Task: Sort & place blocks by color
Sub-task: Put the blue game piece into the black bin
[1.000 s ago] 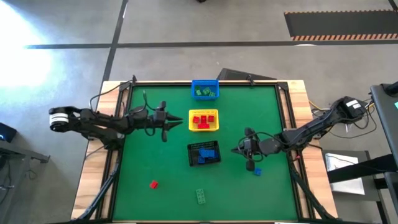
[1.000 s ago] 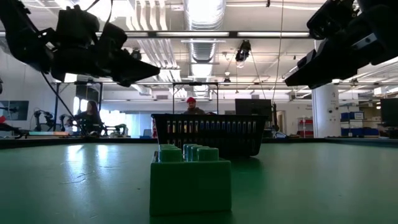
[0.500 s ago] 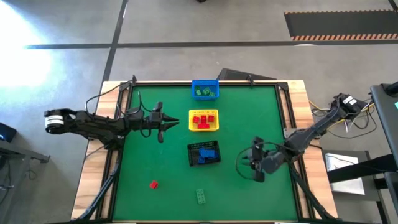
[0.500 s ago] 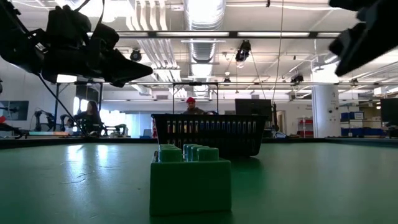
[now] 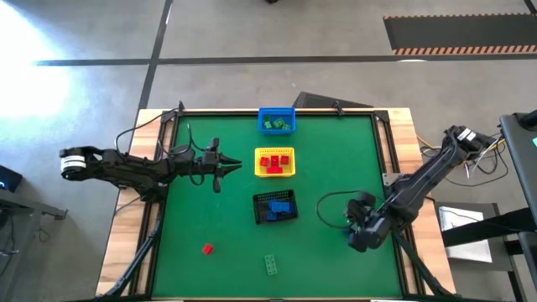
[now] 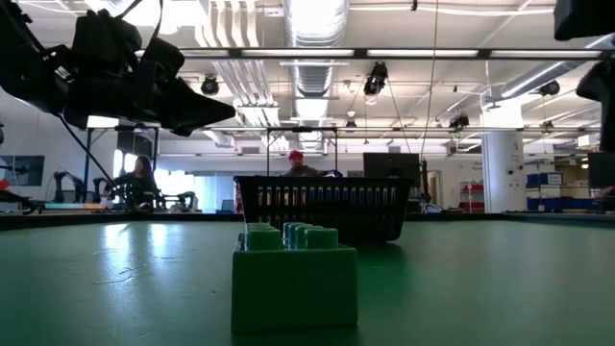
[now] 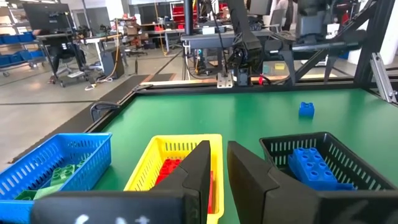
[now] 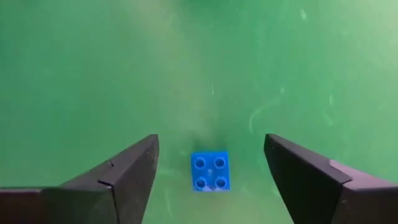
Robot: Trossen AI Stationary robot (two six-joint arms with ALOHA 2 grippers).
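A loose blue block (image 8: 210,171) lies flat on the green mat, studs up. My right gripper (image 8: 211,142) hangs open above it, slanting down, one finger on either side and clear of it. In the high view that gripper (image 5: 354,228) covers the block. A red block (image 5: 207,248) and a green block (image 5: 272,264) lie near the front edge. The blue basket (image 5: 277,120) holds green blocks, the yellow basket (image 5: 274,162) red ones, the black basket (image 5: 275,207) blue ones. My left gripper (image 5: 233,165) hovers level at the left of the yellow basket, shut on nothing.
The three baskets stand in a row down the mat's middle, far to near. A raised black frame and wooden border (image 5: 403,168) edge the mat. Bare mat lies to the left and right of the baskets. People sit in the room beyond the table.
My right gripper has swung from beside the black basket toward the table's near right, sinking slightly, and tipped from level to slanting down over the blue block, which has stayed where it was. The left arm has drawn back slightly toward the left edge.
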